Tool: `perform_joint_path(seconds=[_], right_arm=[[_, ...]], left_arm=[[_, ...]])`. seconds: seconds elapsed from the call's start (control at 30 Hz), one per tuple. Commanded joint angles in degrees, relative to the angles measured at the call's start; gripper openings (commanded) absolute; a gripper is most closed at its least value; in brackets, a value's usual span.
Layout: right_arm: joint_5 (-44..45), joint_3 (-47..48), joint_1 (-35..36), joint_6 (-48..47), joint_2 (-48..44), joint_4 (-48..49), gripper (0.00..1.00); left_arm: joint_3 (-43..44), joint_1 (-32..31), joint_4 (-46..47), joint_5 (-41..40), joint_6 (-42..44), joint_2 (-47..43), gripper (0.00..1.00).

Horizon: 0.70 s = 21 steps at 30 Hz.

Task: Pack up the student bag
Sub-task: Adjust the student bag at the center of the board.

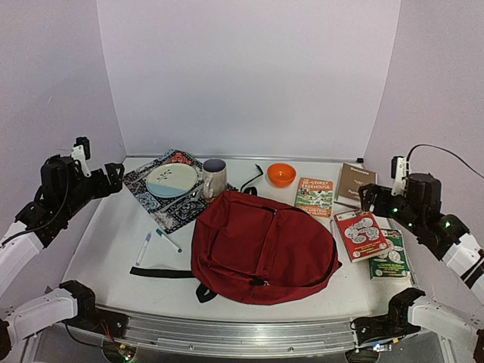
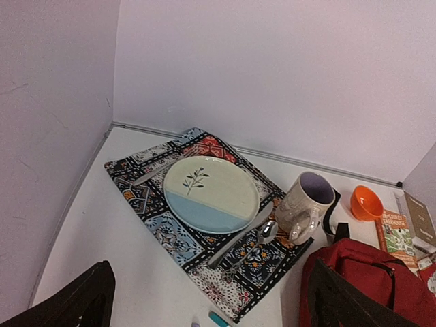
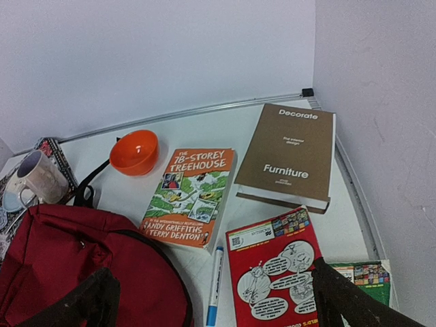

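The student bag (image 1: 261,246) is a large dark red backpack lying flat and zipped in the middle of the table; it also shows in the left wrist view (image 2: 371,283) and the right wrist view (image 3: 68,266). Right of it lie an orange Treehouse book (image 1: 314,197), a brown Furniture book (image 1: 355,184), a red book (image 1: 361,235) and a green book (image 1: 389,255). Two markers (image 1: 143,247) lie left of the bag, another (image 3: 214,286) beside the Treehouse book. My left gripper (image 1: 113,178) hovers open and empty at the left. My right gripper (image 1: 367,195) hovers open and empty above the books.
A patterned placemat (image 1: 162,204) at the back left carries a plate (image 1: 172,180), cutlery and a mug (image 1: 214,178). An orange bowl (image 1: 281,175) sits behind the bag. A black strap (image 1: 159,272) trails left from the bag. Walls close in on three sides.
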Motion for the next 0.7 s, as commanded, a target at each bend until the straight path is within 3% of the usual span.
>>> perform_joint_path(seconds=[0.0, 0.1, 0.27, 0.5, 0.67], right_arm=[[-9.44, 3.06, 0.05, -0.52, 5.65, 2.16, 0.98], [-15.67, 4.70, 0.45, -0.12, 11.15, 2.44, 0.98], [-15.21, 7.84, 6.22, 0.26, 20.55, 2.38, 0.98], [-13.06, 14.71, 14.10, 1.99, 34.71, 2.20, 0.98], [-6.11, 17.75, 14.28, 2.73, 40.55, -1.78, 0.98]], left_arm=[[0.96, 0.31, 2.34, 7.40, -3.05, 2.27, 1.00], [1.05, 0.27, 2.15, 12.04, -6.69, 5.18, 0.99], [-0.34, -0.74, 2.11, 18.58, -10.58, 11.48, 0.99], [-1.28, -12.73, 2.10, 11.27, -15.14, 19.60, 0.99], [-1.18, -15.58, 2.39, 9.92, -17.68, 24.47, 0.99]])
